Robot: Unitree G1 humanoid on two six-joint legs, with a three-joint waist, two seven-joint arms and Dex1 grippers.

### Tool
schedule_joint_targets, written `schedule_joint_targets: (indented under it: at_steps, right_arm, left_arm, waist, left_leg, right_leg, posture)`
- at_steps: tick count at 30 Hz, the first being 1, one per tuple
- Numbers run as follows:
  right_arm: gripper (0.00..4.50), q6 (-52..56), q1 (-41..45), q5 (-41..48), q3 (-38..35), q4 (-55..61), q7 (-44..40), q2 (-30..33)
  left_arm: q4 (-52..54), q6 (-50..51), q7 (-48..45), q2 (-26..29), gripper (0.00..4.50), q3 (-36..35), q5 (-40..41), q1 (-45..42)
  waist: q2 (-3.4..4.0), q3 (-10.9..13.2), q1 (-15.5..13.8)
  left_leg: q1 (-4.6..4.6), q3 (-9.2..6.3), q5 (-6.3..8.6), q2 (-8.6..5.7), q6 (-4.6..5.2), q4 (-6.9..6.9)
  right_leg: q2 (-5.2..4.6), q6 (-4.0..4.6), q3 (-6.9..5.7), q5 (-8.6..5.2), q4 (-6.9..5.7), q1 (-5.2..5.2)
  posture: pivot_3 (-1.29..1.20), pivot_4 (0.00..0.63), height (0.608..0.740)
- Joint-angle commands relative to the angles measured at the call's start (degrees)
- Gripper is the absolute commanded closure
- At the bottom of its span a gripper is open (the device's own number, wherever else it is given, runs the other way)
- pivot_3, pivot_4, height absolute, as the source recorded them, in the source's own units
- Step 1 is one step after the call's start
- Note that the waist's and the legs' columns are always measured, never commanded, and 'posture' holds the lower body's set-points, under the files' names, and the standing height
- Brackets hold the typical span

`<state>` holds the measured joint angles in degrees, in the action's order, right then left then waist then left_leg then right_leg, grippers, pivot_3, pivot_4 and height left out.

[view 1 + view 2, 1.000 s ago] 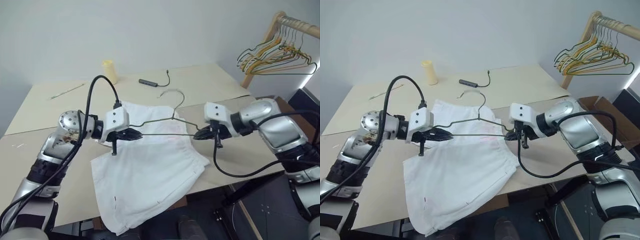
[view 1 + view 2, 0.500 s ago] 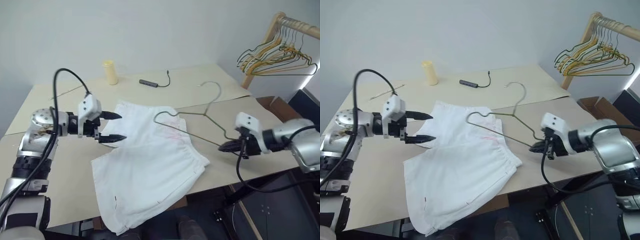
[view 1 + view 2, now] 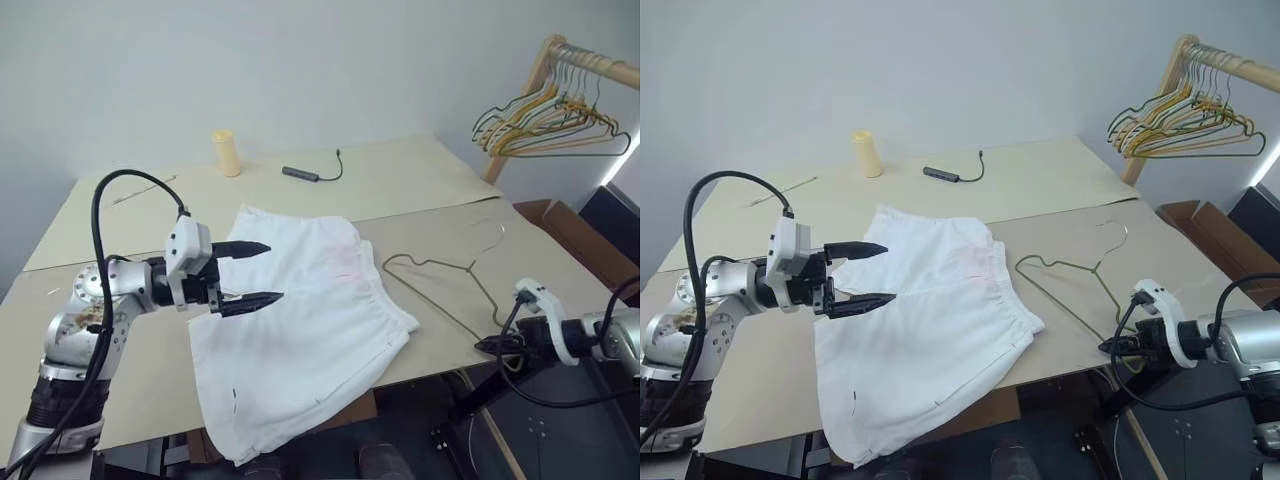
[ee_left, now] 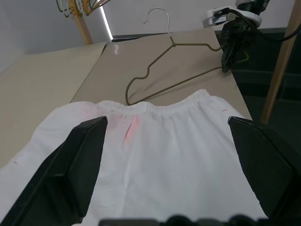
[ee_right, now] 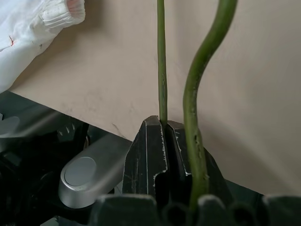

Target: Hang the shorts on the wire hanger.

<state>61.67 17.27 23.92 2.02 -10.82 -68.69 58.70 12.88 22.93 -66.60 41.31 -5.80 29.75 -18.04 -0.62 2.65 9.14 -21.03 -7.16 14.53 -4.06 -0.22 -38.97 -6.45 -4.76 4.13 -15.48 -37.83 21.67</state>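
Observation:
The white shorts lie flat on the table, waistband toward the right, one leg hanging over the front edge. The wire hanger lies low on the table just right of the waistband, hook pointing away from me. My right gripper is at the table's front right edge, shut on the hanger's lower wire, as the right wrist view shows. My left gripper hovers open over the left part of the shorts with nothing between its fingers. The left wrist view looks across the shorts to the hanger.
A yellow cylinder, a black cable with a small block and a thin stick lie at the table's far side. A wooden rack with several coloured hangers stands at the right, a cardboard box below it.
My left gripper let go of the hanger, opened and moved back over the shorts. My right gripper carried the hanger to the right and down to the table beside the waistband.

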Motion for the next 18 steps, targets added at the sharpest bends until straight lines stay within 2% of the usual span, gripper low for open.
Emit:
schedule_joint_targets:
  at_steps: [1,11,15,18]
  right_arm:
    - [4.50,0.9,2.4,2.7,-1.2,1.5,-0.9,-0.9]
    - [4.50,1.2,4.1,5.0,0.7,3.0,-4.3,-0.6]
    - [4.50,0.9,6.3,3.3,5.4,1.2,-7.4,0.8]
    - [4.50,0.5,10.7,0.9,9.4,-3.7,-7.3,-1.1]
  left_arm:
    - [1.9,0.5,1.2,0.9,0.05,-1.8,1.4,0.2]
    - [3.2,0.9,2.2,1.6,0.05,-2.0,2.3,1.8]
    - [4.0,1.0,2.4,2.2,0.05,-2.2,2.8,2.7]
    - [4.5,0.5,1.5,3.1,0.05,-1.8,2.5,3.5]
  waist:
    - [0.00,0.0,-0.2]
    - [0.00,0.0,-1.4]
    - [0.01,0.0,-2.0]
    - [0.01,0.0,-2.1]
  left_leg:
    - [0.02,0.00,0.00,0.00,0.00,0.00]
    - [-0.09,-0.04,0.09,-0.02,0.11,0.03]
    - [-0.10,-0.03,0.09,-0.02,0.12,0.06]
    - [-0.09,-0.01,0.09,-0.01,0.12,0.06]
  right_leg:
    - [0.00,-0.02,0.00,-0.01,0.03,-0.03]
    - [-0.03,0.09,-0.05,0.08,0.30,0.00]
    - [-0.02,0.10,-0.05,0.08,0.31,0.04]
    - [-0.01,0.11,-0.04,0.09,0.31,0.05]
  posture:
    - [-0.13,0.006,0.740]
    - [-0.11,0.009,0.740]
    - [-0.10,0.011,0.740]
    - [-0.09,0.012,0.740]
